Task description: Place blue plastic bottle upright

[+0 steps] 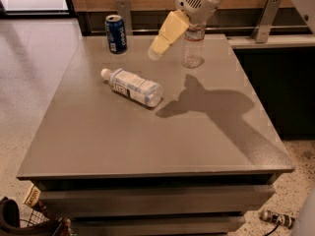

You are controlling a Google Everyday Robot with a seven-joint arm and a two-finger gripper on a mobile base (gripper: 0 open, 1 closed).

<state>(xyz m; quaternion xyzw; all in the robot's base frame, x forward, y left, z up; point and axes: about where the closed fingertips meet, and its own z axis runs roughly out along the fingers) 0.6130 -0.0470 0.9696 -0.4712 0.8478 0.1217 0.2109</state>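
The blue plastic bottle [133, 86] lies on its side on the grey table [147, 141], left of the middle. Its white cap points to the back left and its pale label faces up. My gripper [155, 52] hangs in the air above the table, behind and a little right of the bottle, pointing down to the left. It holds nothing and does not touch the bottle. Its shadow falls on the table just right of the bottle.
A dark blue soda can [116, 34] stands at the back left of the table. A taller clear bottle [193, 50] stands at the back, partly hidden by my arm. A dark counter [275, 77] borders the table's right side. A basket [19, 220] sits on the floor at the front left.
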